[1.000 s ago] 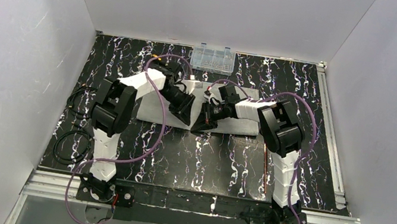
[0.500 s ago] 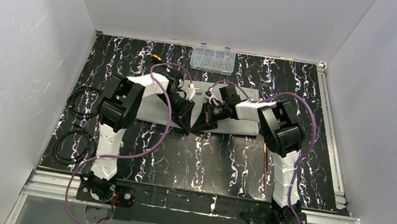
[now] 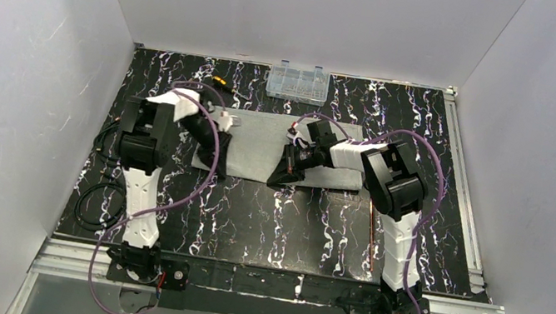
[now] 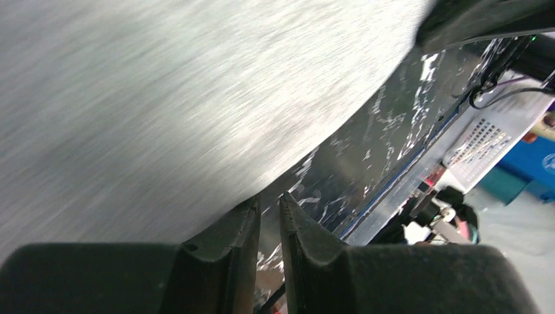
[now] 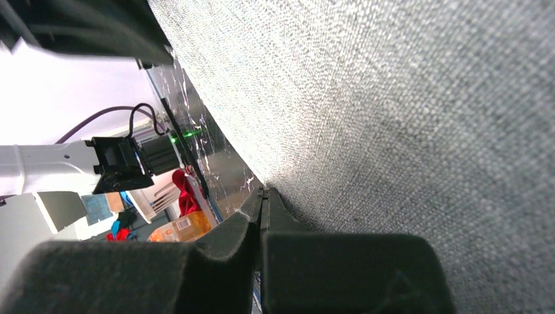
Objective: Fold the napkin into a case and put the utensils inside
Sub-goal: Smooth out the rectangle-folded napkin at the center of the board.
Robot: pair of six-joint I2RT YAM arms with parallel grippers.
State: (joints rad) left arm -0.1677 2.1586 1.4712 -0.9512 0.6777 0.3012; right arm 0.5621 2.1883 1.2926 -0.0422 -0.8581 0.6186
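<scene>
The light-grey napkin (image 3: 259, 147) lies folded into a flat rectangle at the middle of the table. My left gripper (image 3: 215, 145) hovers over the napkin's left end; in the left wrist view the napkin (image 4: 163, 98) is blurred and the gripper (image 4: 268, 199) shows a narrow gap with nothing in it. My right gripper (image 3: 285, 177) is at the napkin's near edge. In the right wrist view the gripper (image 5: 262, 193) is shut, its tips against the edge of the napkin (image 5: 406, 118), with no cloth visible between them. Thin copper utensils (image 3: 370, 232) lie near the right arm, partly hidden.
A clear plastic compartment box (image 3: 297, 82) stands at the back edge. An orange-and-black screwdriver (image 3: 220, 80) lies at the back left. Black cable loops (image 3: 110, 141) sit beside the table's left edge. White walls enclose the table on three sides.
My left arm has swung left, from the napkin's middle beside the right gripper to the napkin's left end. The right gripper has stayed at the near edge.
</scene>
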